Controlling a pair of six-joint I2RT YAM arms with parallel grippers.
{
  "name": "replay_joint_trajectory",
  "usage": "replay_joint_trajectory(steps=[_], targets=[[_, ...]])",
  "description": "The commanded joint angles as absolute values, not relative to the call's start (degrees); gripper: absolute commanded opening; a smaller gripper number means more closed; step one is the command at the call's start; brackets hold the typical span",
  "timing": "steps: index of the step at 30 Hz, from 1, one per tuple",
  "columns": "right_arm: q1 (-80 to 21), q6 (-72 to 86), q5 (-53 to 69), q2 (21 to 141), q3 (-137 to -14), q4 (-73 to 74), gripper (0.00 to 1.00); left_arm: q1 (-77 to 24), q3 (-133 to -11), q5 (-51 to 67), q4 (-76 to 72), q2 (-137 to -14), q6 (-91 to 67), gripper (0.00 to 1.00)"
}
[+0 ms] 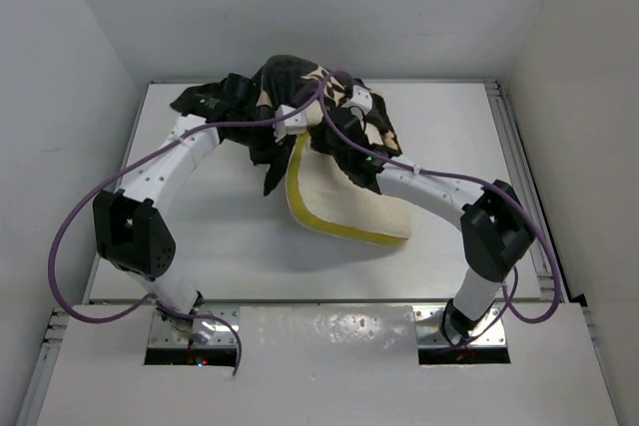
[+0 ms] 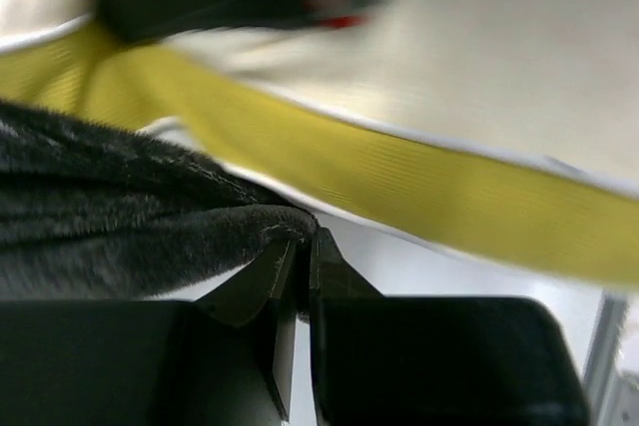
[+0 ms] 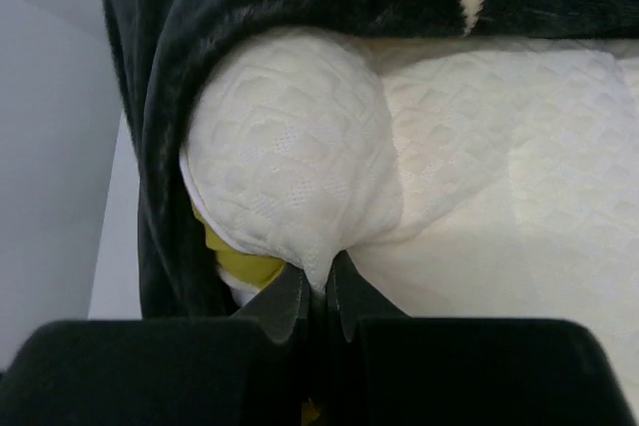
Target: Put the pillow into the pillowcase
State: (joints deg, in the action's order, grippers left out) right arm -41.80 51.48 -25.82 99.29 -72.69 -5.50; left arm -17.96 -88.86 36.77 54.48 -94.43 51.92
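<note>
We see pillow [image 1: 344,209] on desk [image 1: 220,246], far end inside pillowcase [image 1: 290,77], near end bare. Left end effector [image 2: 303,246] pinched on pillowcase hem; right end effector [image 3: 318,281] pinched on pillow corner. We judge both soft, light, floppy: grip hems, corners.

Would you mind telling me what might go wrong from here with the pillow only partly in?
1. The right gripper pinches only a thin fold of the pillow; pushing may let it slip out.
2. The left gripper holds just the pillowcase edge, which could pull free.
3. Much of the pillow lies outside the bunched case, so it may jam at the opening.
</note>
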Motion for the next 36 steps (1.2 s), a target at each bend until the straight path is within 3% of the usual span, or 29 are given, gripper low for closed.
replay_joint_trajectory(steps=[1, 7, 9, 10, 11, 12, 13, 14, 15, 16, 17, 18, 20, 21, 22, 23, 24, 25, 26, 28, 29, 30, 34, 36], targets=[[-41.0, 58.3, -33.7, 100.0, -73.0, -16.4, 0.0, -21.8, -89.0, 48.9, 69.9, -91.8, 63.1, 0.0], [-41.7, 59.8, -31.6, 105.9, -77.2, -4.0, 0.0, -22.7, -87.7, 54.1, 75.5, -90.0, 68.8, 0.0], [-41.2, 58.3, -28.1, 105.4, -72.3, -9.6, 0.2, -22.3, -84.7, 52.2, 75.5, -88.9, 68.9, 0.05], [-41.0, 57.0, -22.9, 103.8, -68.1, -12.5, 0.56, -22.0, -83.9, 50.0, 75.6, -88.2, 68.4, 0.26], [-41.0, 56.0, -20.9, 103.8, -66.2, -14.5, 0.56, -21.5, -82.7, 48.9, 75.6, -87.9, 68.1, 0.37], [-41.0, 53.7, -19.1, 101.7, -65.0, -16.3, 0.77, -20.2, -81.1, 48.1, 75.5, -87.4, 67.8, 0.44], [-40.9, 52.2, -17.2, 100.3, -62.9, -16.3, 0.86, -19.7, -80.7, 46.7, 75.6, -87.0, 67.4, 0.55], [-40.8, 48.7, -14.1, 97.1, -61.8, -15.1, 0.95, -18.2, -81.0, 46.4, 75.5, -86.1, 67.3, 0.58], [-40.9, 47.2, -13.1, 95.2, -60.7, -14.4, 0.96, -17.1, -81.0, 46.5, 75.5, -85.7, 67.3, 0.6], [-40.7, 46.0, -11.3, 93.2, -57.9, -13.9, 0.96, -16.4, -83.2, 47.5, 75.5, -85.6, 67.2, 0.63], [-40.0, 44.1, -9.9, 89.3, -56.1, -13.0, 0.87, -15.1, -85.0, 48.3, 75.4, -85.8, 66.9, 0.64], [-39.4, 43.3, -9.0, 87.2, -54.7, -12.5, 0.71, -14.9, -88.6, 49.1, 74.5, -86.2, 65.6, 0.64], [-36.8, 43.9, -7.3, 83.8, -50.6, -11.0, 0.22, -15.4, -90.6, 48.3, 63.9, -87.7, 53.2, 0.58], [-35.6, 44.1, -6.7, 80.9, -49.6, -8.7, 0.0, -16.4, -90.8, 43.4, 59.4, -88.2, 48.1, 0.34], [-34.2, 43.8, -5.6, 79.6, -48.2, -7.8, 0.0, -17.7, -90.3, 39.8, 54.5, -89.8, 43.9, 0.21], [-31.8, 42.8, -5.0, 78.3, -47.6, -7.0, 0.0, -21.2, -89.8, 34.9, 46.2, -91.0, 38.6, 0.15], [-30.5, 42.6, -5.4, 76.4, -46.9, -4.6, 0.3, -23.2, -89.9, 25.1, 42.9, -92.7, 37.1, 0.12], [-27.8, 41.2, -5.7, 75.5, -46.5, -3.5, 0.46, -26.4, -90.9, 20.9, 38.5, -96.5, 36.1, 0.15], [-26.2, 40.4, -5.8, 74.9, -46.2, -1.9, 0.63, -27.7, -91.7, 13.9, 36.3, -98.3, 35.9, 0.38], [-21.8, 37.4, -5.2, 74.2, -46.3, -0.4, 0.9, -30.7, -94.4, 7.4, 30.3, -104.0, 35.5, 0.56], [-20.5, 36.6, -4.5, 74.5, -46.9, 3.4, 0.93, -31.2, -95.3, 2.1, 27.9, -105.6, 35.1, 0.66], [-19.2, 35.7, -4.4, 75.7, -48.3, 5.0, 0.94, -31.6, -96.1, 0.3, 22.7, -108.3, 33.5, 0.68], [-12.2, 32.3, 2.1, 80.1, -50.2, 6.2, 0.96, -31.7, -103.8, -4.7, 16.9, -115.1, 29.1, 0.7], [-9.4, 32.3, 11.3, 84.1, -50.1, 3.5, 0.95, -31.7, -105.5, -5.7, 15.0, -119.2, 27.8, 0.7]])
